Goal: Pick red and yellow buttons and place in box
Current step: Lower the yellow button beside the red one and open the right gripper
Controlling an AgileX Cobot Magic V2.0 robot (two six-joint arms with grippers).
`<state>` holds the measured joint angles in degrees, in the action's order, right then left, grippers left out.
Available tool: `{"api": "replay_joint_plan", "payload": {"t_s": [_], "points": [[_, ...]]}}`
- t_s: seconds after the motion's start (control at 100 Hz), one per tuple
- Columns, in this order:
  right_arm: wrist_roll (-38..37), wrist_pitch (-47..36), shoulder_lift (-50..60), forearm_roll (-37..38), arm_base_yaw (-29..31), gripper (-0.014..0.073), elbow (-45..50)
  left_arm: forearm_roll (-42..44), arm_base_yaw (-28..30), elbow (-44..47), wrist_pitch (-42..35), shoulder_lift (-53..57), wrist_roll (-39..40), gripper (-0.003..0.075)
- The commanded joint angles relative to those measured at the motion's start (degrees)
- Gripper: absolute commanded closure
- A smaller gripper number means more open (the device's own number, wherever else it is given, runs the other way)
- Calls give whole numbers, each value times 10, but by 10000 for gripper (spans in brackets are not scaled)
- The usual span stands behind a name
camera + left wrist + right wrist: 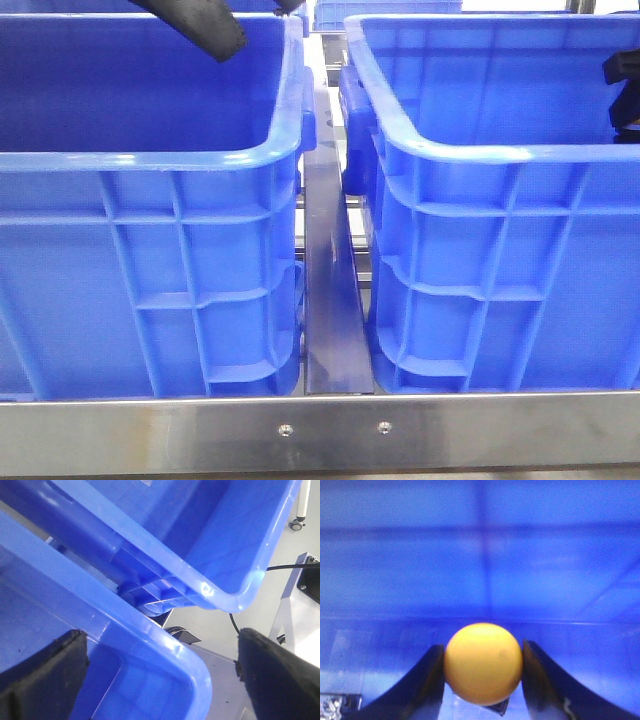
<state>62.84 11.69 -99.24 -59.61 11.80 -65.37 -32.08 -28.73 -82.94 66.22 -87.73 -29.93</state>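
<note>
- On the table (320, 432), along its near edge: two bright-blue crates side by side, left crate (150, 270) and right crate (510, 270), apart, with a steel divider strip (330, 300) running between them.
- Inside the right crate: right hand (483, 680) low against a blue inner wall (480, 555), fingers (422, 690) pressed on both sides of a yellow button (483, 662), smooth and rounded from this angle; firmly gripped, no gap on either side.
- In the front view, only a dark part of the right arm (622, 95) showing at the right edge, over the right crate.
- Above the left crate, toward the far edge of the table: black piece of the left arm (200, 25) reaching in from above.
- Left hand (160, 675) spread wide, holding nothing; black padded fingers (42, 675) well apart, the rolled rim (165, 645) of one crate between them, a corner of the other crate (235, 597) beyond.
- Red button: not seen in any view; cannot tell where it lies.
</note>
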Motion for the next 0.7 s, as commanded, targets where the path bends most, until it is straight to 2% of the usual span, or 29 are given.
{"api": "replay_joint_plan", "payload": {"t_s": [0.0,0.14,0.19,0.31,0.38,0.44,0.69], "points": [[7,-16,19,-17,1,466,-20,-29,-4,-15,-15,18,-1,158],[7,-15,17,-17,1,437,-20,-29,-4,-15,-15,18,-1,158],[7,-13,17,-17,1,382,-20,-29,-4,-15,-15,18,-1,158],[7,-2,17,-17,1,180,-20,-29,-4,-15,-15,18,-1,158],[7,0,17,-17,1,106,-20,-29,-4,-15,-15,18,-1,158],[7,0,17,-17,1,83,-20,-29,-4,-15,-15,18,-1,158],[7,-2,34,-17,1,84,-20,-29,-4,-15,-15,18,-1,158]]}}
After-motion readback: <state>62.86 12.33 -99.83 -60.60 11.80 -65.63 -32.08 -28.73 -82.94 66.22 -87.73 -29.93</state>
